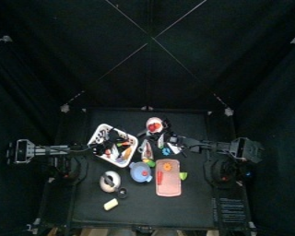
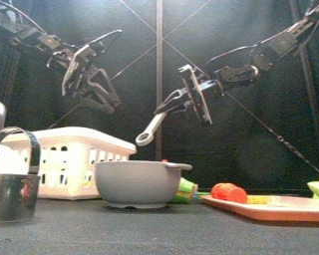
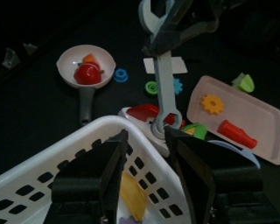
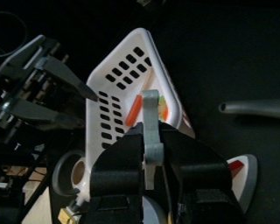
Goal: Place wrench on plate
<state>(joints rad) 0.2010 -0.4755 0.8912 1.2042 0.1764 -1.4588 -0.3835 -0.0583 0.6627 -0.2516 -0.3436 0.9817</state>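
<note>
Black curtains hang all round the small dark table, and above it the right gripper [image 2: 191,92] is closed partway on the wrench [image 2: 155,125], pinching its upper end so the tool hangs slanting down with its ringed head lowest, clear of everything below. Seen from the left arm's wrist, the pale shaft of the tool runs down from those jaws over the middle of the table. Nearer the front camera than the dangling head sits a grey bowl [image 2: 141,182], and beside that the white basket [image 2: 67,159]. The plate [image 2: 285,206] lies further toward the right arm's side, already carrying a couple of small toys. The left gripper [image 2: 93,85] hovers high over the basket; its jaws stand mostly open. So the pick-up looks done and the tool is aloft; what remains, I'd judge, is carrying it across to the pink tray, lowering it and letting go.
</note>
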